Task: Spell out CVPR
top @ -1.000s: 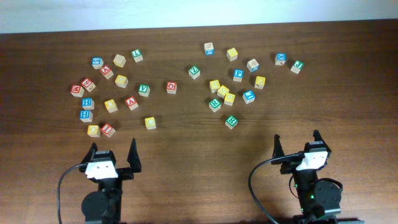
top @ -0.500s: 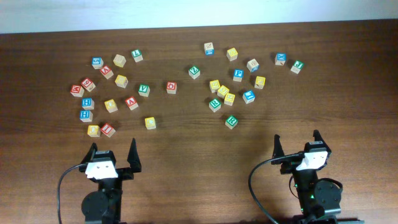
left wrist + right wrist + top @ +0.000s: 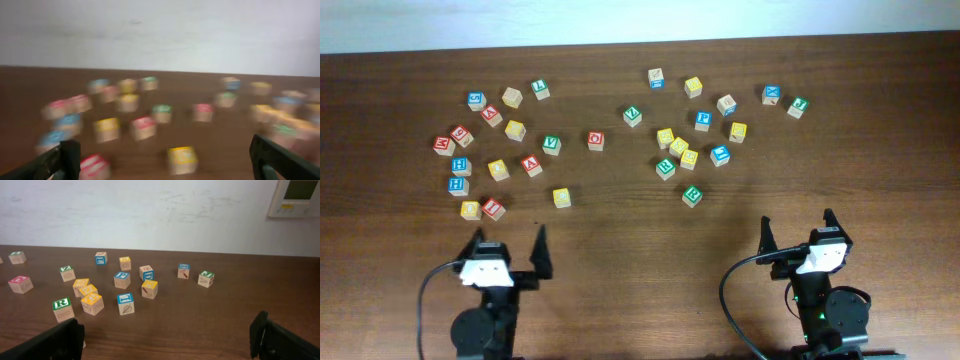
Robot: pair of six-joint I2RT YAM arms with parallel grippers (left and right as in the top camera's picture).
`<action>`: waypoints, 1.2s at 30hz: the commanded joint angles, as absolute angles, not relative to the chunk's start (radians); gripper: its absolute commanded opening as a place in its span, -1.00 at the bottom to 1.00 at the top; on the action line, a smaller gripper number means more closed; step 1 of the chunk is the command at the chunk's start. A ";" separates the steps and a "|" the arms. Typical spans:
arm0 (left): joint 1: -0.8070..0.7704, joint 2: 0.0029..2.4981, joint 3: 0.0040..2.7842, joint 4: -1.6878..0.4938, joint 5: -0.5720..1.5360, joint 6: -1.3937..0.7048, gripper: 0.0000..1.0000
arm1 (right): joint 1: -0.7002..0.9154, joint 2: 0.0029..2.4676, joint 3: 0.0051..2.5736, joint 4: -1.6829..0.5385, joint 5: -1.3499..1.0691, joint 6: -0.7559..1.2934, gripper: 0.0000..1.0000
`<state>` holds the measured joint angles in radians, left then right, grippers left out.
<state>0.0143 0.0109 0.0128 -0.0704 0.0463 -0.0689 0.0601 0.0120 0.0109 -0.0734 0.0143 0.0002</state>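
Observation:
Many lettered wooden blocks lie in two loose groups on the far half of the brown table. Among them are a green R, a blue P, a green V and a red block with a round letter. My left gripper is open and empty near the front edge. Its wrist view is blurred, with a yellow block just ahead of the jaws. My right gripper is open and empty, with the green R ahead to its left.
A white wall runs along the table's far edge. A wall panel shows at the upper right of the right wrist view. A red block and a yellow block lie closest to the left gripper.
My left gripper has shifted slightly to the right and its wrist view is now motion-blurred. The right arm and the blocks have not moved.

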 commanded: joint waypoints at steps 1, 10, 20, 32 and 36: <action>0.014 0.006 0.010 -0.026 0.686 -0.190 0.98 | 0.052 0.004 0.006 -0.079 0.038 0.004 0.97; 0.014 0.006 0.017 0.633 1.010 -0.252 0.98 | 0.052 0.004 0.006 -0.079 0.038 0.004 0.97; 0.017 0.337 0.704 -0.133 0.725 -0.173 0.99 | 0.052 0.004 0.006 -0.079 0.038 0.004 0.97; -0.026 0.963 1.212 -0.701 0.763 -0.144 0.98 | 0.052 0.004 0.006 -0.079 0.038 0.004 0.96; -0.161 1.192 1.421 -1.113 0.264 -0.074 0.98 | 0.052 0.004 0.006 -0.079 0.038 0.004 0.96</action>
